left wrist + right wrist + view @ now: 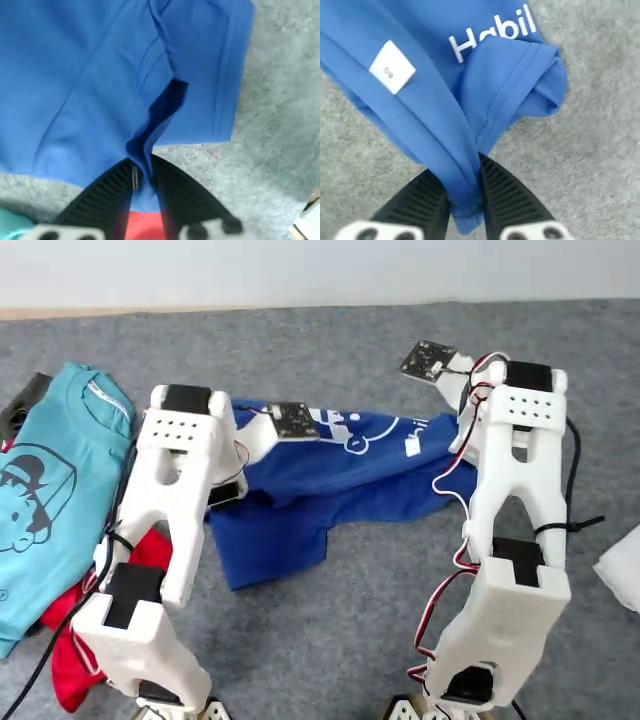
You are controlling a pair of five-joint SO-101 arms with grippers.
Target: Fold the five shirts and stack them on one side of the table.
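The blue shirt (330,475) lies crumpled across the middle of the grey surface (350,640), stretched between the two arms. It has white lettering (492,32) and a small white tag (392,67) on the end near the right arm (510,490). The left pincer (142,172) is clenched on a raised fold of the blue cloth, its black ribbed fingers (107,192) pressed to either side of the pleat. From above, this grip is hidden under the white wrist of the left arm (175,480). The right pincer (465,200) is likewise clamped on the shirt, at a bunched hem edge by the sleeve (the cloth runs on between the fingers, so how deep the bite goes is hard to judge). At the left side of the surface a teal shirt (55,490) with a cartoon print lies flat, cut off by the frame edge. A red shirt (72,680) pokes out from beneath it, mostly covered by the teal one and the left arm. A white piece of cloth (622,570) at the right edge is too cropped to identify, and a dark thing (25,400) by the teal collar is equally unclear.
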